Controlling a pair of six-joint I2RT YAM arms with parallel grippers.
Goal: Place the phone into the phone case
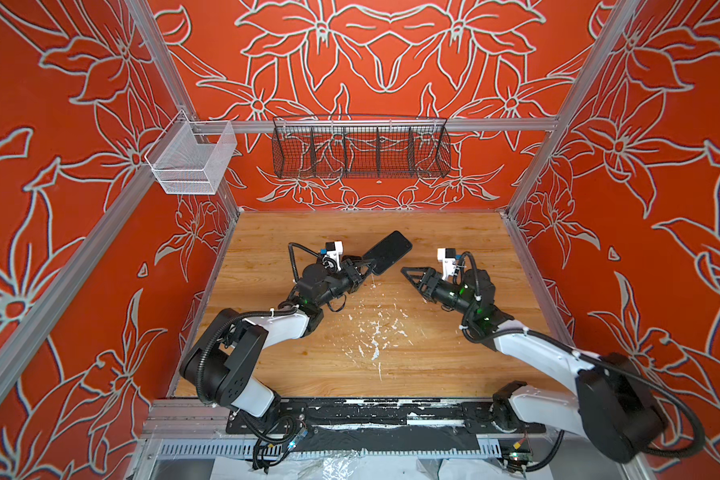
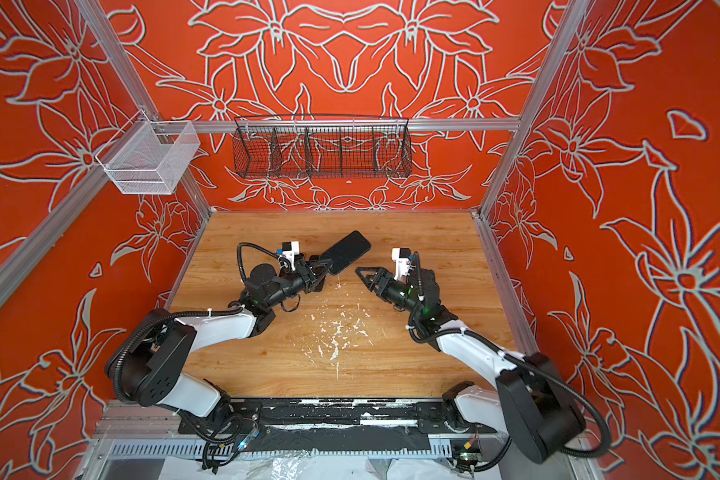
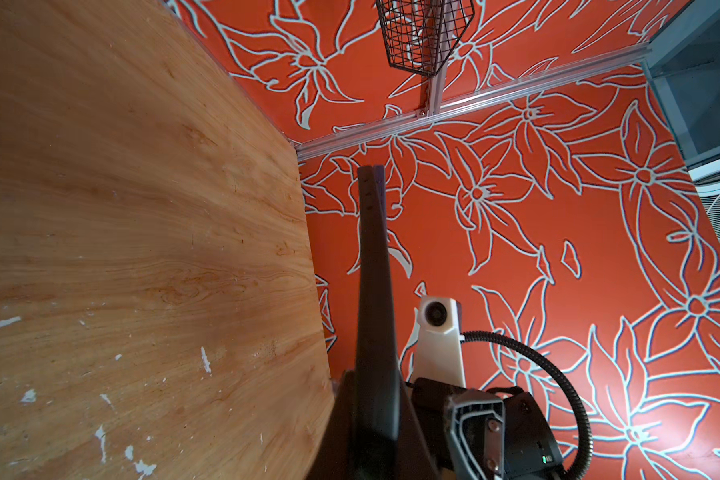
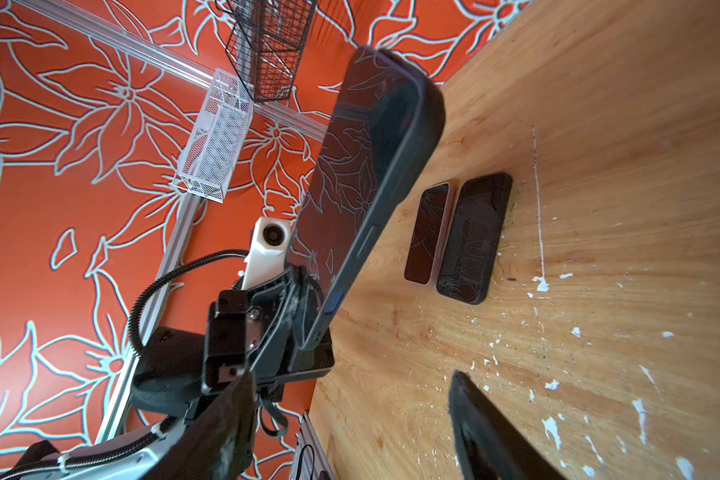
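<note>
Fingers of the left gripper point(image 1: 370, 264) clamp one short end of the phone point(image 1: 389, 251), aloft short of the far edge of the tabletop point(image 1: 454, 332), while the right gripper point(image 1: 406, 272) gapes empty nearby; so slight a hold could let it swing or drop.

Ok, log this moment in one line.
left hand: shut on phone, held above table | right hand: open, beside it, empty | phone: looks seated in case | table: two more phones lying flat

Red floral walls point(image 1: 391, 62) ring a wooden table point(image 1: 433, 353); beyond the left gripper point(image 1: 368, 266) hang a black basket point(image 1: 360, 151) and a white bin point(image 1: 192, 162).
</note>
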